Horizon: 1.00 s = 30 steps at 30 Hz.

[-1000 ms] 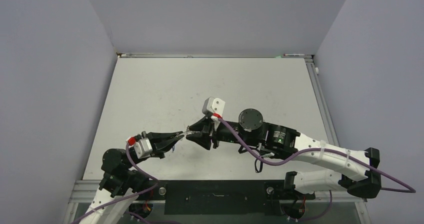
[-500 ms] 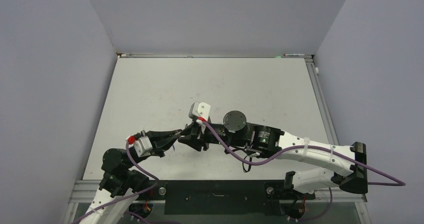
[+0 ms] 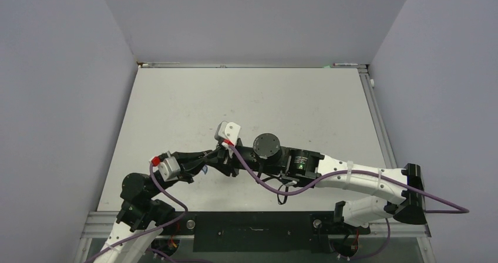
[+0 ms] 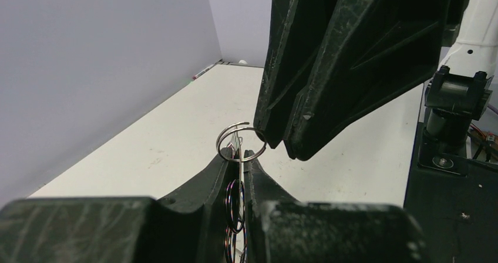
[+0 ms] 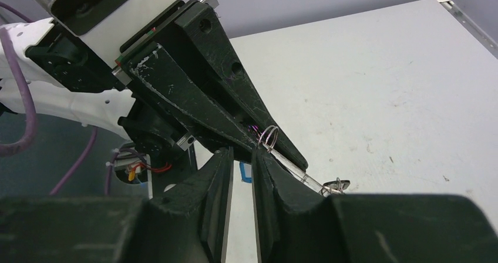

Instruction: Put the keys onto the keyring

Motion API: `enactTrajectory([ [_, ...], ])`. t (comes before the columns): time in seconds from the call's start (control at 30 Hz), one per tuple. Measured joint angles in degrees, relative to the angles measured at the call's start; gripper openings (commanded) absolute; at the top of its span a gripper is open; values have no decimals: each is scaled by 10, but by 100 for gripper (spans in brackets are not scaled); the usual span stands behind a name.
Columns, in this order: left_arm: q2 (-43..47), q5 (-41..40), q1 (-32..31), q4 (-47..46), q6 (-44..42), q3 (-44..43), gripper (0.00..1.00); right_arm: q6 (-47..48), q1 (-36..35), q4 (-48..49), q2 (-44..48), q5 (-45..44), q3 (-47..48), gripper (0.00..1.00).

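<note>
The left hand [image 4: 239, 170] is clenching the keyring [image 4: 241, 145], with the thin wire loop standing up out of its fingertips above the counter [image 4: 170, 145]. The right hand [image 5: 242, 157] is hanging tip to tip against it, one finger's point touching or all but touching the side of the loop. Its fingers are sitting close together with a narrow slit between them, and I cannot tell whether they are gripping anything. A silvery key [image 5: 330, 185] is showing just past the left hand's tip, high above the counter. A blue tag [image 5: 245, 172] is peeking through the slit. The hands are meeting over the near left part of the counter, close to its front edge and nearer the left wall [image 3: 59, 110] than the right one. Most of the surface is stretching away toward the far wall. The right arm [image 3: 364, 181] is lying across the near side.
</note>
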State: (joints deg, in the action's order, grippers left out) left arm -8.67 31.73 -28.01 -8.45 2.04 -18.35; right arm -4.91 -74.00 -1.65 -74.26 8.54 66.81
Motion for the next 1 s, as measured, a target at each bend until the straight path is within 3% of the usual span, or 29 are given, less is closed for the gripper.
enactTrajectory([
  [0.17,0,-6,1,3,3,0,0,10,-7,32,1,-22,-19,24],
  [0.5,-1,-9,5,4,34,0,0,39,-11,191,28,-63,-181,26],
  [1.0,-1,-11,7,0,52,0,0,81,-30,439,44,-77,-270,26],
])
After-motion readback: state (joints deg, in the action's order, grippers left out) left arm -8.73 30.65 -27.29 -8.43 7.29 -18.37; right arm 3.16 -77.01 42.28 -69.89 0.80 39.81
